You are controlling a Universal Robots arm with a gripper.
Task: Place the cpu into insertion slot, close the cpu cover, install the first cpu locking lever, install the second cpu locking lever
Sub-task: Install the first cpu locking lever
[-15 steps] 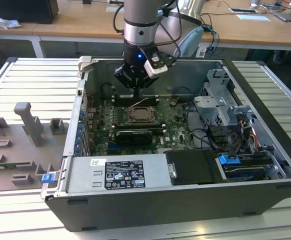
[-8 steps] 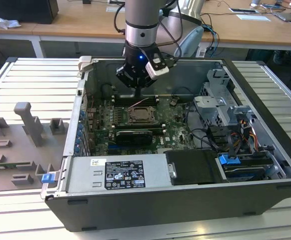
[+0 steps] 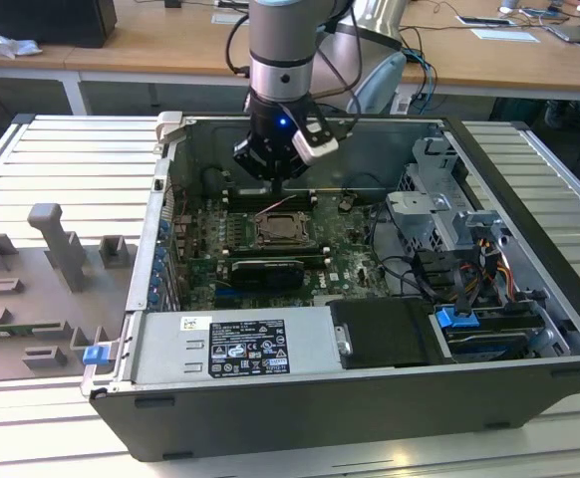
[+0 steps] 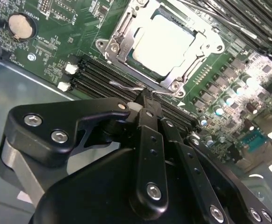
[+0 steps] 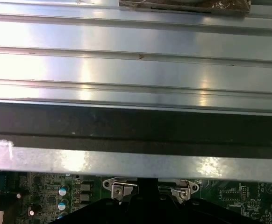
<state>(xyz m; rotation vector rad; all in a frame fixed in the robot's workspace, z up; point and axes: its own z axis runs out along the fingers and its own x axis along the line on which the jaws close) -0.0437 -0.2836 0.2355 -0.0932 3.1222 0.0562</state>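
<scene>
Exterior view: open computer case (image 3: pixel 529 329) lying on a ribbed metal surface (image 3: pixel 61 169), arm reaching down into it, hand (image 3: pixel 270 169) hanging over the far edge of the green motherboard (image 3: pixel 350 244), just behind and above the insertion slot (image 3: pixel 282 231); black memory slots (image 3: pixel 260 197) between hand and socket; grey power supply box (image 3: pixel 235 349) well toward the case's near wall, drive cage (image 3: pixel 449 214) off to the exterior view's right. Second wrist view: black hand (image 4: pixel 147 100) with fingers (image 4: pixel 150 112) drawn together into one narrow tip, pressed against or pinching a thin wire locking lever (image 4: pixel 126 86) just ahead of it, though contact hard to judge; directly beyond the fingertips, the cpu (image 4: pixel 164 39) seated flat in the socket, pale top showing through the window of the cpu cover (image 4: pixel 119 44), cover lying down over it; memory slots running right beside the tip; coin battery (image 4: pixel 21 25) well off to one side. First wrist view: silvery hinge brackets of the socket (image 5: pixel 119 186) just past the dark hand body, case wall and ribbed surface beyond.
</scene>
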